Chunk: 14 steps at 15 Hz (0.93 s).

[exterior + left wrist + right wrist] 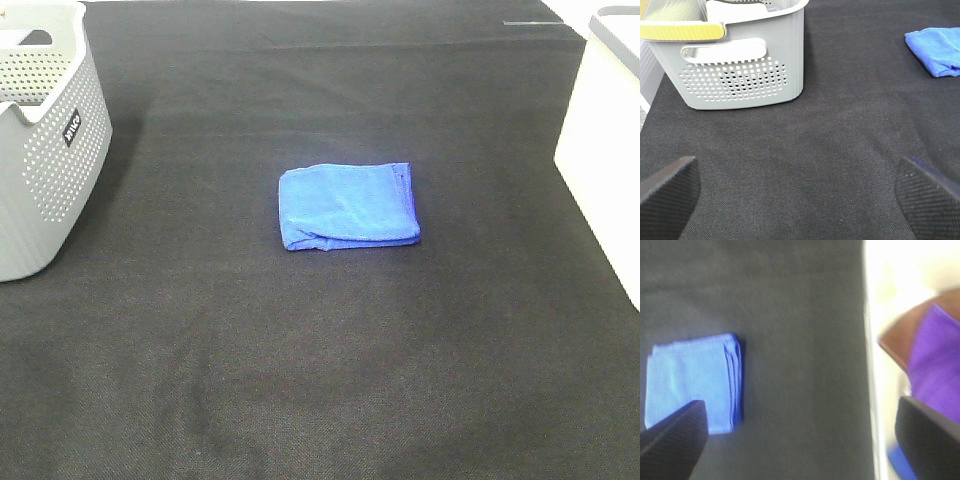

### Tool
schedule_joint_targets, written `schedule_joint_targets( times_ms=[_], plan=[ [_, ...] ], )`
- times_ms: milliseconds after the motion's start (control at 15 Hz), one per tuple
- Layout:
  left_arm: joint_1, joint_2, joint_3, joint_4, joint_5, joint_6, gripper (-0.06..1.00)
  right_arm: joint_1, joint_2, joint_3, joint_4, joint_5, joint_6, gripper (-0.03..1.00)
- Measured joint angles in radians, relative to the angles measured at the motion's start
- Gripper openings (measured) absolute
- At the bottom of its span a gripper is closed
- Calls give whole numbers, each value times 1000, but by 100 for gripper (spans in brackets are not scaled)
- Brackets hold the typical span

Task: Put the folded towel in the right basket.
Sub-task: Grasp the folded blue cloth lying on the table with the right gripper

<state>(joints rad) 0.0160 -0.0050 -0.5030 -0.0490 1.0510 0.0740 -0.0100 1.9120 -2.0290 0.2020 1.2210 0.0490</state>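
A folded blue towel lies flat on the black cloth near the table's middle. It also shows in the left wrist view and in the right wrist view. The white right basket stands at the right edge; the right wrist view shows its rim with purple and brown cloth inside. Neither arm shows in the high view. My left gripper is open and empty over bare cloth, well short of the towel. My right gripper is open and empty, between the towel and the right basket.
A grey perforated basket stands at the left edge; the left wrist view shows a yellow-edged item in it. The black cloth covers the table.
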Motion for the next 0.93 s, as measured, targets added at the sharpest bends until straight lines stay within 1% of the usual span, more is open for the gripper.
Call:
schedule_joint_targets(
  times_ms=[133, 333, 467, 533, 667, 800, 933],
  plan=[
    [0, 0, 0, 0, 0, 0, 99, 0, 70, -42, 18, 0, 0, 96],
    [0, 0, 0, 0, 0, 0, 99, 10, 138, -45, 97, 0, -1, 96],
    [0, 0, 0, 0, 0, 0, 99, 58, 194, -45, 114, -1, -1, 96],
    [0, 0, 0, 0, 0, 0, 99, 108, 247, -45, 130, -2, -1, 96],
    [0, 0, 0, 0, 0, 0, 99, 163, 318, -45, 164, -3, -10, 96],
    [0, 0, 0, 0, 0, 0, 99, 176, 399, -45, 215, -3, -19, 95],
    [0, 0, 0, 0, 0, 0, 99, 175, 474, -45, 236, -4, -20, 95]
  ],
)
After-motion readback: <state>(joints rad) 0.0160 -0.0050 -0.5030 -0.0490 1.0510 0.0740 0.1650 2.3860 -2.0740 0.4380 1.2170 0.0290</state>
